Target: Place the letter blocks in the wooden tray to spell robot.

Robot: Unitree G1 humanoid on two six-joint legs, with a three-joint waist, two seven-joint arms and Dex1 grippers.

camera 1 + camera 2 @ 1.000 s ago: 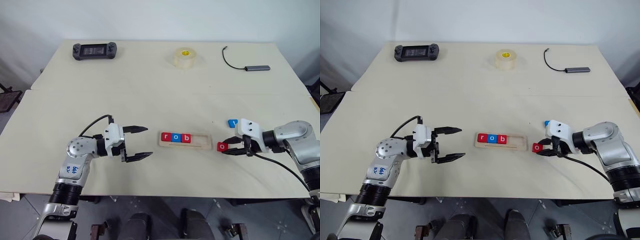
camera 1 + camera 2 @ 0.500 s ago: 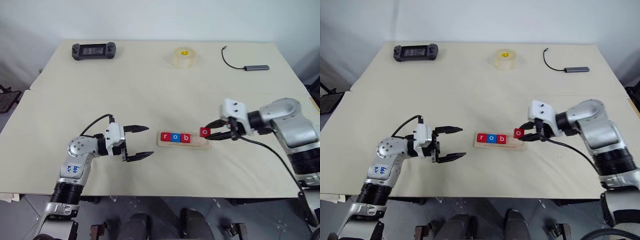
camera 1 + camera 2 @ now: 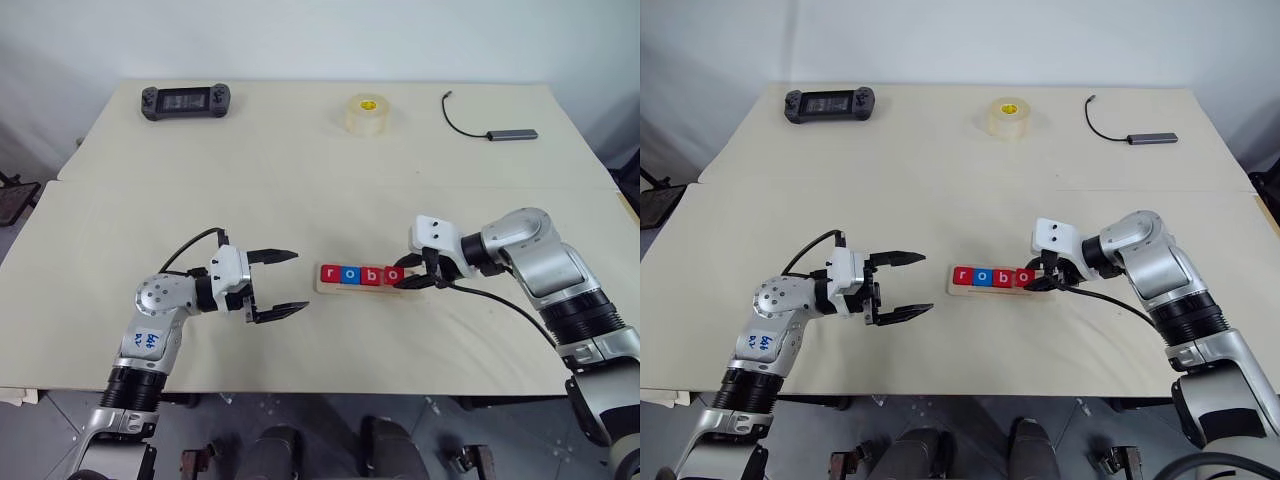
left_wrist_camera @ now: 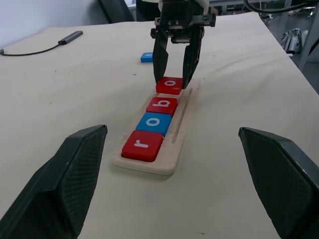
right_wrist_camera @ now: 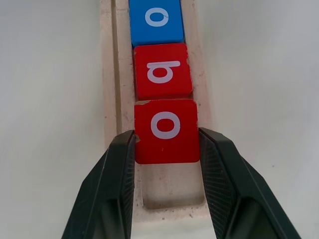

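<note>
The wooden tray (image 3: 410, 291) lies at the table's middle front. In its slot, in a row, are a red r block (image 3: 330, 273), a blue o block (image 3: 350, 274) and a red b block (image 3: 371, 275). My right gripper (image 3: 403, 279) is shut on a red o block (image 5: 166, 130), which is low in the slot just after the b. Its fingers (image 5: 117, 189) press the block's two sides. A blue block (image 4: 146, 57) lies on the table beyond the tray. My left gripper (image 3: 298, 281) hovers open to the left of the tray and holds nothing.
Along the table's far edge lie a black game controller (image 3: 186, 101), a roll of clear tape (image 3: 366, 114) and a dark cable with a grey adapter (image 3: 500, 131). A seam crosses the tabletop (image 3: 300, 200) behind both arms.
My right gripper has carried the red o block leftward from the table to the tray and lowered it beside the b. The left arm has kept still.
</note>
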